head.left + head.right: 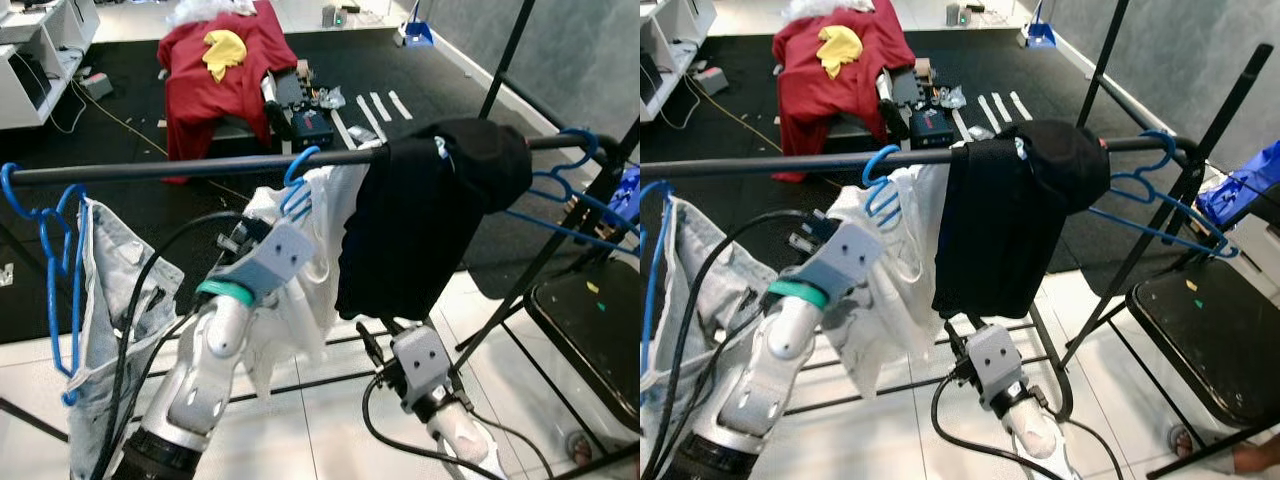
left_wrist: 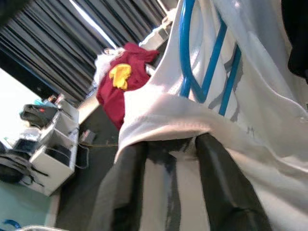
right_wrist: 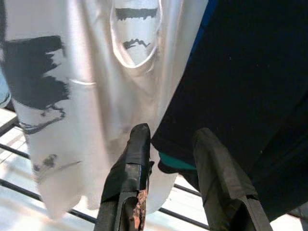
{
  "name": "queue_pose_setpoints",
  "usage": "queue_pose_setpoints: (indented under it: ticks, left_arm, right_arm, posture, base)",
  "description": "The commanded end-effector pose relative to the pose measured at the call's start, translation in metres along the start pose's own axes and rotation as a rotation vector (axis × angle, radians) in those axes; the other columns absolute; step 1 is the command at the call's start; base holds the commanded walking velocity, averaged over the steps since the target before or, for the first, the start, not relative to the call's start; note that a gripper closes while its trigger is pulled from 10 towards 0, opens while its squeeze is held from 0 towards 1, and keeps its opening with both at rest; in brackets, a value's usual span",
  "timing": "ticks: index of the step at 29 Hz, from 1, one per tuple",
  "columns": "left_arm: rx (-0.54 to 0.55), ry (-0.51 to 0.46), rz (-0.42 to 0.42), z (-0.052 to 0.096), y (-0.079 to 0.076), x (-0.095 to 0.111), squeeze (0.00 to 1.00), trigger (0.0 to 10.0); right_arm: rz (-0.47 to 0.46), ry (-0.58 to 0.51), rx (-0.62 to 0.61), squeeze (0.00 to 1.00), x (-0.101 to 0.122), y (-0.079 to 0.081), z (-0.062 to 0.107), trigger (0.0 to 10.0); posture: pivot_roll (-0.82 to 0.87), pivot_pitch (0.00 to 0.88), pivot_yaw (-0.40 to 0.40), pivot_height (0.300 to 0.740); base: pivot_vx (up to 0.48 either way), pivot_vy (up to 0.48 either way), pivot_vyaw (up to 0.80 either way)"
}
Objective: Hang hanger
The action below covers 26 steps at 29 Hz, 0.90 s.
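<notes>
A blue hanger (image 1: 298,190) carrying a white shirt (image 1: 320,260) is hooked over the black rail (image 1: 180,167) near its middle. My left gripper (image 2: 168,144) is raised against the shirt just below the hanger. Its two fingers (image 2: 219,178) stand apart, with the shirt's hem lying across their tips. The hanger (image 2: 185,48) shows close beyond them. My right gripper (image 3: 171,137) is low, under a black garment (image 1: 420,220) draped over the rail. It is open, its fingers (image 3: 134,159) at that garment's bottom edge.
More blue hangers (image 1: 560,190) hang at the rail's right end. Another (image 1: 45,230) at the left end holds a grey garment (image 1: 110,300). A black seat (image 1: 590,330) stands at right beside the rack's slanted leg (image 1: 540,250). A red cloth pile (image 1: 220,70) lies beyond.
</notes>
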<state>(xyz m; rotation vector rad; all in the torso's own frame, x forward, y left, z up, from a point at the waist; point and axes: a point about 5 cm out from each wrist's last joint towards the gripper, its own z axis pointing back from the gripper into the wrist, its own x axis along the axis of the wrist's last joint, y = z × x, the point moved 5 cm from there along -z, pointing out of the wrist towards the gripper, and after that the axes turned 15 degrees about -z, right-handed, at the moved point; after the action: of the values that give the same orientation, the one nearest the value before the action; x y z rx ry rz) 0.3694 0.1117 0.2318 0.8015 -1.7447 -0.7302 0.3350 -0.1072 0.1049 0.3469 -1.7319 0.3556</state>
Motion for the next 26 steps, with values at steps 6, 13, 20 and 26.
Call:
queue_pose_setpoints:
  ticks: [6,13,20,26]
  left_arm:
    - [-0.12,0.168,0.06,0.019,0.005,-0.054,1.0,10.0]
    - [-0.118,0.232,-0.053,0.017,0.015,-0.081,0.69,10.0]
    - [-0.208,0.172,0.016,0.009,-0.003,-0.065,0.0,0.0]
    - [-0.259,0.115,0.233,0.008,-0.005,-0.045,0.0,0.0]
  right_arm:
    - [0.0,0.008,0.013,0.0,-0.003,0.003,0.001,10.0]
    - [0.002,0.008,0.014,0.0,-0.003,0.002,0.001,10.0]
    - [0.007,0.003,0.012,0.0,0.0,0.001,0.0,10.0]
    - [0.01,0.003,0.005,0.0,0.0,-0.001,0.002,10.0]
  posture:
    - [-0.11,0.159,0.064,0.74]
    - [-0.11,0.16,0.062,0.74]
    - [-0.13,0.161,0.065,0.74]
    - [-0.13,0.162,0.066,0.74]
  base:
    - [0.0,0.0,0.0]
    - [0.0,0.0,0.0]
    - [0.0,0.0,0.0]
    - [0.0,0.0,0.0]
